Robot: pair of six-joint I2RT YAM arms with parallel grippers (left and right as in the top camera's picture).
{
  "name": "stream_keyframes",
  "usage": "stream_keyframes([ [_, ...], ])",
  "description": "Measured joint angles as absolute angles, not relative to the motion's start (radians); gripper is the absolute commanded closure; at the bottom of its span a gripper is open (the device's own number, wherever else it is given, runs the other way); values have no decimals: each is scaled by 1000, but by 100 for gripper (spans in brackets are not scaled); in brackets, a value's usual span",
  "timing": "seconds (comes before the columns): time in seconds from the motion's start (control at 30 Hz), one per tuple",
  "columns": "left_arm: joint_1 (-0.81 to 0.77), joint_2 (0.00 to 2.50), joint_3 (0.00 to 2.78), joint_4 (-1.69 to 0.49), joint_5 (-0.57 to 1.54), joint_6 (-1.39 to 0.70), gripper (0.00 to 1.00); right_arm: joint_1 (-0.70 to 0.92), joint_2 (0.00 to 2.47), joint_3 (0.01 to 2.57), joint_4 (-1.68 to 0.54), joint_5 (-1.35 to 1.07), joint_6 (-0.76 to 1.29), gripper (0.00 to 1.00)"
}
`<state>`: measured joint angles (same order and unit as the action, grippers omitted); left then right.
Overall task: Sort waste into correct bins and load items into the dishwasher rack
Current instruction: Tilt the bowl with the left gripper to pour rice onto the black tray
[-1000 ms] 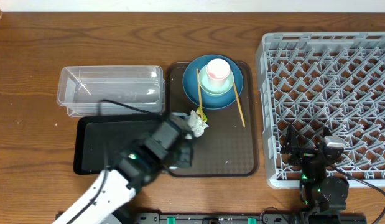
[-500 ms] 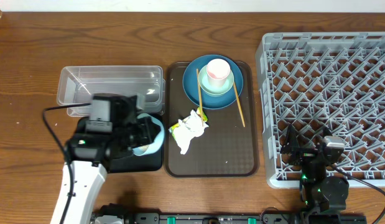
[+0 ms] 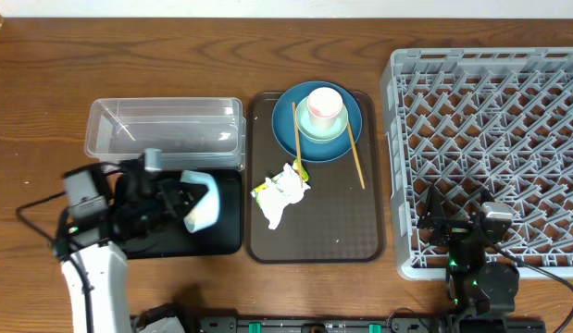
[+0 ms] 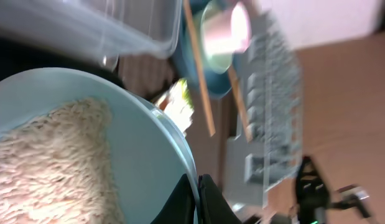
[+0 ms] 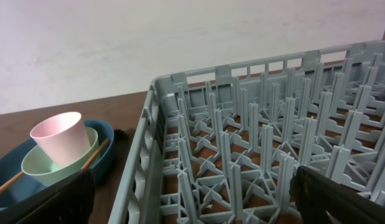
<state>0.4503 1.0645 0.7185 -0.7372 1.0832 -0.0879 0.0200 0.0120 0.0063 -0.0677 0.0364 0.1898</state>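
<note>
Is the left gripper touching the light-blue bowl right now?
Touching. In the left wrist view the left gripper pinches the rim of the light-blue bowl, with one dark finger on each side of it.

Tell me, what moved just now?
The left gripper carried the bowl of rice leftward, from the tray edge to over the black bin, where it hangs tilted. Napkin, plate, cup, chopsticks and right gripper stayed put.
</note>
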Motion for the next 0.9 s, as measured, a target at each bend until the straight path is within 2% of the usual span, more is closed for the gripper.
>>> stream_keyframes([
  [0.17, 592, 1066, 719, -737, 1216, -66, 94, 20, 12, 6, -68, 36, 190, 1],
  [0.3, 646, 1085, 718, -737, 1290, -54, 94, 20, 12, 6, -67, 36, 190, 1],
  [0.73, 653, 1268, 718, -755, 1345, -12, 94, 20, 12, 6, -68, 36, 190, 1],
  [0.9, 653, 1306, 719, -836, 1351, 59, 93, 20, 12, 6, -67, 36, 190, 1],
])
